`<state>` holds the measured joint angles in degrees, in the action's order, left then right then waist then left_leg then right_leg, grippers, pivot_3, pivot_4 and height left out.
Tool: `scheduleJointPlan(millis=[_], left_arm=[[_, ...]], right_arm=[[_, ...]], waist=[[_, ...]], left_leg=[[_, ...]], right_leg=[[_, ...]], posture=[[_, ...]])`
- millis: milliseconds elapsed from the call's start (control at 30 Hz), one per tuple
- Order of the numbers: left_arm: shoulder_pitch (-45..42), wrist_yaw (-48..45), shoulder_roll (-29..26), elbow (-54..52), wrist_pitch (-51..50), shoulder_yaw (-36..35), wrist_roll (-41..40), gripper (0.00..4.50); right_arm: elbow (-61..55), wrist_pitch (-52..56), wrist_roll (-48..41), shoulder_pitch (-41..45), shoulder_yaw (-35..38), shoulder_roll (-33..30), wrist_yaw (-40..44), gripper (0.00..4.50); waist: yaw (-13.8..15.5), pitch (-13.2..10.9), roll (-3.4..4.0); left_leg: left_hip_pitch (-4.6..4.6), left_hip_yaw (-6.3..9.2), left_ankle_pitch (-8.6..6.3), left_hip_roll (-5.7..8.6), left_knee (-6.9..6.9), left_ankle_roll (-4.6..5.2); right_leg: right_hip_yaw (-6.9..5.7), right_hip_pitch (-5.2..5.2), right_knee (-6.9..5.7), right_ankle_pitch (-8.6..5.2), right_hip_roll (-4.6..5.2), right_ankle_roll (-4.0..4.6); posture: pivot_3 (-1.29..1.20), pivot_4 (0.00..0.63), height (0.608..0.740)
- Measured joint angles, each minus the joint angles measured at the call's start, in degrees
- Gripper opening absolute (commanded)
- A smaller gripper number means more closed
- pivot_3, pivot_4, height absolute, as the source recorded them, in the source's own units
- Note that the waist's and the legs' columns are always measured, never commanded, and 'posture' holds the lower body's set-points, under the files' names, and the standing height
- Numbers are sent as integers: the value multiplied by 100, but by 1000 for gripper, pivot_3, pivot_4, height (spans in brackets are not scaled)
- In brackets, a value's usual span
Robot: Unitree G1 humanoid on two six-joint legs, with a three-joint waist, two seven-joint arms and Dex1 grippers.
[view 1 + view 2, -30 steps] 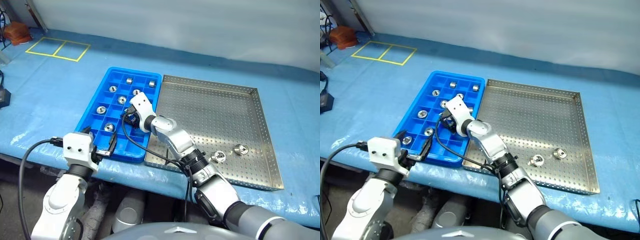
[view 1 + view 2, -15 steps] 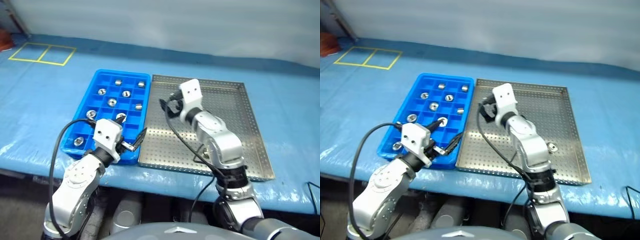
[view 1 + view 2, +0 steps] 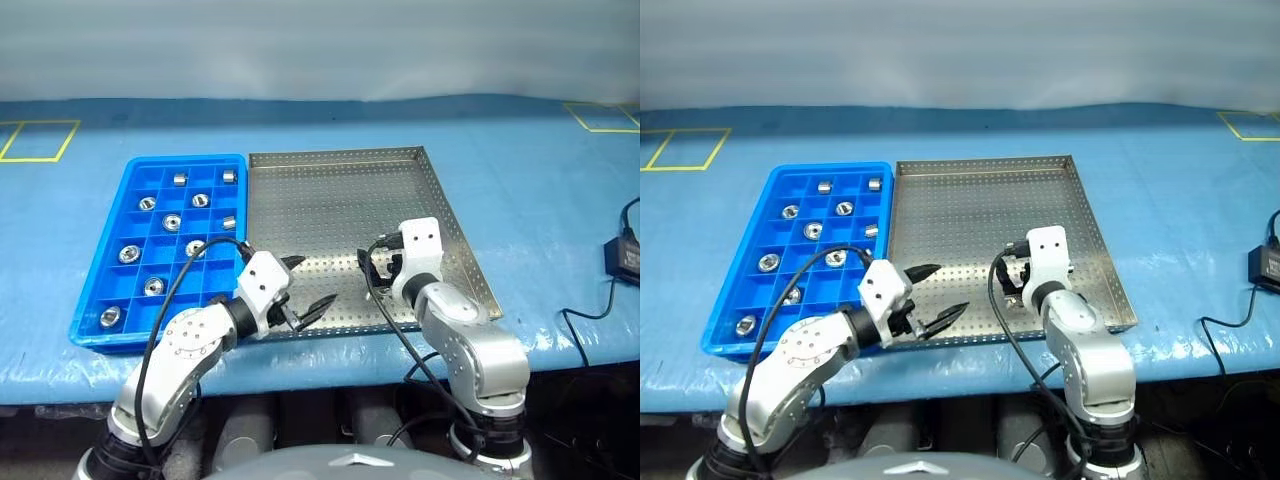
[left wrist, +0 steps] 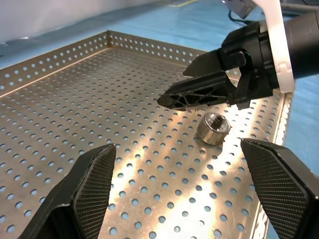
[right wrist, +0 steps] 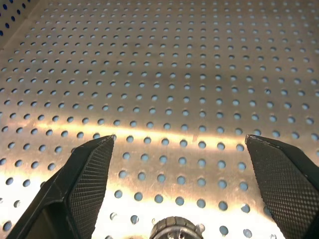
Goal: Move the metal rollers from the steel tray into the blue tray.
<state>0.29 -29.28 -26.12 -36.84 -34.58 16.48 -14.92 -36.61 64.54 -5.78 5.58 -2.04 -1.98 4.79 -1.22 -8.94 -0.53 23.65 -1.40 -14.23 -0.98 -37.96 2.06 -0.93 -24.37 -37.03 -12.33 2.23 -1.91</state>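
The steel tray (image 3: pixel 330 200) lies mid-table with the blue tray (image 3: pixel 85 300) against its left side. Several metal rollers (image 3: pixel 172 220) sit in the blue tray's compartments. One roller (image 4: pixel 213 128) rests on the steel tray's perforated floor near the front right corner. My right gripper (image 3: pixel 378 272) hangs open just above and behind that roller (image 5: pixel 174 228), which lies between and short of its fingers (image 5: pixel 84 184). My left gripper (image 3: pixel 316 281) is open over the steel tray's near edge, pointing toward the roller and the right gripper (image 4: pixel 199 94), with nothing between its fingers (image 4: pixel 94 184).
A blue cover spreads over the table (image 3: pixel 540 200). A black box with a cable (image 3: pixel 625 255) lies at the far right. Yellow tape squares mark the back left (image 3: pixel 35 140) and back right (image 3: pixel 600 115). The table's front edge runs just below both trays.
The camera has swung to the right. My right gripper left the blue tray and crossed to the steel tray's near right part. My left gripper moved right, from the blue tray's front to the steel tray.
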Motion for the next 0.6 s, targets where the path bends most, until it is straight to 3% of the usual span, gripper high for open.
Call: scheduleJointPlan(millis=[333,433,600], left_arm=[[134,-68,18,2,120,114,115,4371],[171,-42,33,2,142,150,138,4371],[281,76,100,2,161,153,170,4371]], right_arm=[[39,114,-37,-376,-149,-92,16,4465],[32,231,-68,-366,-151,-162,30,3833],[-205,709,-182,-222,-204,-385,137,2183]], waist=[[23,0,-1],[46,0,-1],[69,0,-2]], left_leg=[[2,-20,-1,5,-2,5],[1,-20,-1,3,-2,5],[2,-21,-1,4,-3,5]], right_leg=[[21,-8,3,3,7,-3],[22,-8,3,3,5,-2],[22,-8,3,4,6,-3]], posture=[[17,150,740],[34,150,740],[79,150,740]])
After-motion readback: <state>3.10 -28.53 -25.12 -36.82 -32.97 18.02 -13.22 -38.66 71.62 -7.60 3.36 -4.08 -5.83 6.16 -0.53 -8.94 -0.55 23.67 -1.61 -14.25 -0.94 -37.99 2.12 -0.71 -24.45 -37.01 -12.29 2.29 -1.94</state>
